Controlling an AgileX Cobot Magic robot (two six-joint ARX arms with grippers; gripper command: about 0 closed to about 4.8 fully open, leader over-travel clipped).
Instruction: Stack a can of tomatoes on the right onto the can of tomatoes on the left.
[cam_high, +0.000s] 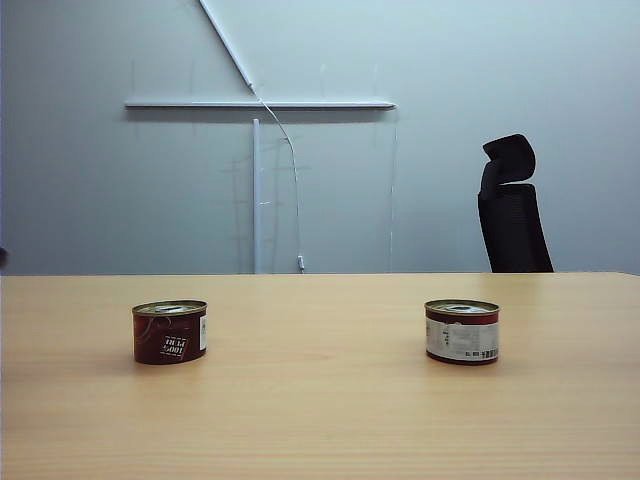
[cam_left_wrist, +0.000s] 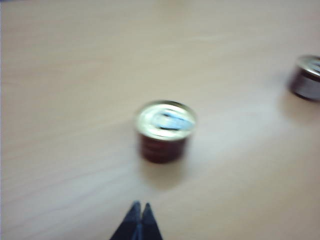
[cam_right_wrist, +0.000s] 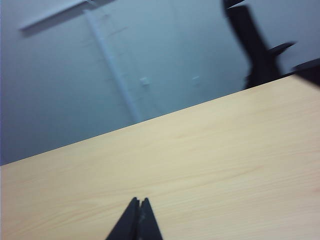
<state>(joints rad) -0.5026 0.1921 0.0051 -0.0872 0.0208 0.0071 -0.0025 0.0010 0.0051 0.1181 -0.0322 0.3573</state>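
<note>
On the wooden table (cam_high: 320, 420) the left tomato can (cam_high: 170, 332) and the right tomato can (cam_high: 461, 332) stand far apart, their labels too small to read. The left gripper (cam_left_wrist: 139, 209) is closed tight, holding nothing, near the left tomato can. The right gripper (cam_right_wrist: 139, 205) is closed tight and holds nothing.

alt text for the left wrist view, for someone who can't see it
A short dark red tomato can with a shiny gold lid stands upright on a light wooden table, just ahead of the left gripper, whose black tips are shut and hold nothing. A second matching can sits at the frame's edge; the picture is blurred.
</note>
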